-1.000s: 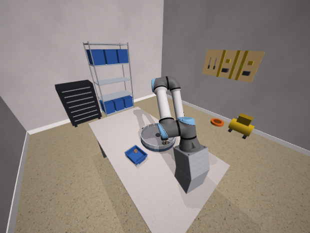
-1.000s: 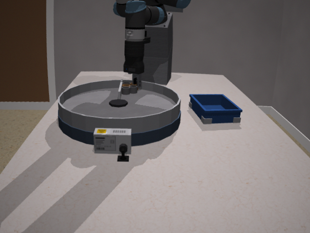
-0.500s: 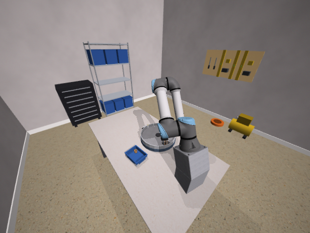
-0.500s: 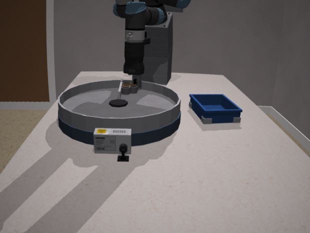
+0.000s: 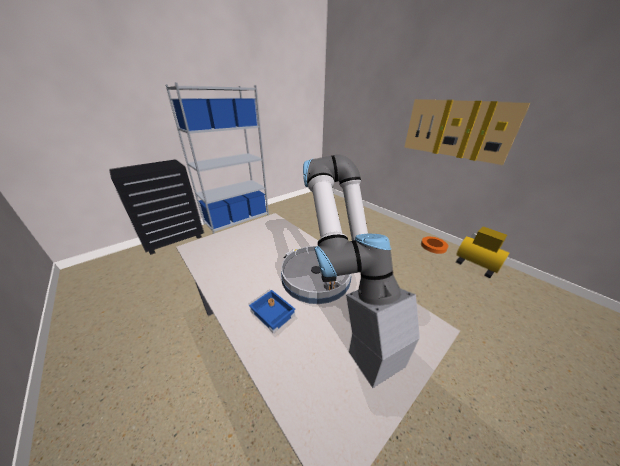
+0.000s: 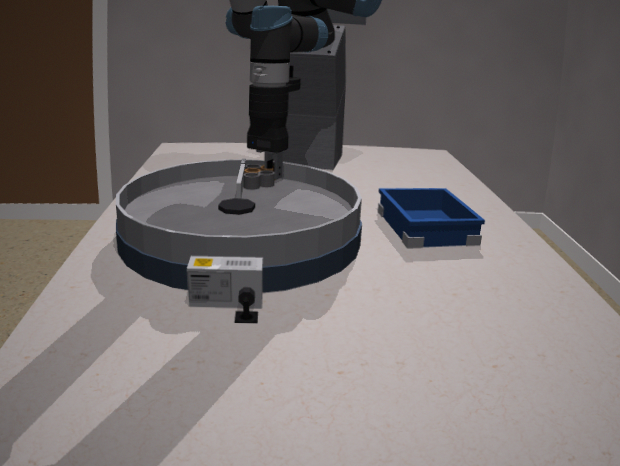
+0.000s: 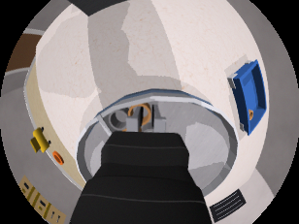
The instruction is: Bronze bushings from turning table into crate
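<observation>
Gripper is low in the turntable, fingers partly closed; can't tell if they're gripping. Bronze bushings right at the fingers, steel ones crowded close. Looks like a pick: square up on bronze only, lift straight, don't drag steel. One bronze piece in the crate. Pale bench, shadowed; shelf rack, compressor beyond.
</observation>
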Motion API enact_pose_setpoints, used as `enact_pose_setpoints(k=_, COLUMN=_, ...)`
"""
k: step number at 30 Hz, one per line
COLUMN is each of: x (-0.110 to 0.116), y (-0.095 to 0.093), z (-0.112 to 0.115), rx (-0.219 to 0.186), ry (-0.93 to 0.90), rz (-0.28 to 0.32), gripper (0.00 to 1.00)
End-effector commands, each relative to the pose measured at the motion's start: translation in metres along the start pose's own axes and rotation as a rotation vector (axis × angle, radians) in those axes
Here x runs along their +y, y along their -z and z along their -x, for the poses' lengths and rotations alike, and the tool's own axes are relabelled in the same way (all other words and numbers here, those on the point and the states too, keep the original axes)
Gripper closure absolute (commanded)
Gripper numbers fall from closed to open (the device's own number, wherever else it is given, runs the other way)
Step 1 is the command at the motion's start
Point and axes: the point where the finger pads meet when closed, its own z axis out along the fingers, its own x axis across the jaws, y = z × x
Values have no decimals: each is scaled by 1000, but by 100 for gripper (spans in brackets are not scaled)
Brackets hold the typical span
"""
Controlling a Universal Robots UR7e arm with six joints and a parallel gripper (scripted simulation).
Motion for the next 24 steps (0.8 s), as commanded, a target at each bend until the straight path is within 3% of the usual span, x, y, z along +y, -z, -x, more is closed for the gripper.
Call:
enact_pose_setpoints(k=1, x=0, y=0, z=0, rx=0, ry=0, rz=1, gripper=60)
enact_pose_setpoints(k=4, x=0, y=0, z=0, rx=0, ry=0, rz=1, gripper=60)
enact_pose_setpoints(k=5, x=0, y=0, z=0, rx=0, ry=0, rz=1, gripper=100)
enact_pose_setpoints(k=24, x=0, y=0, z=-1, rx=2, ry=0, rz=1, gripper=100)
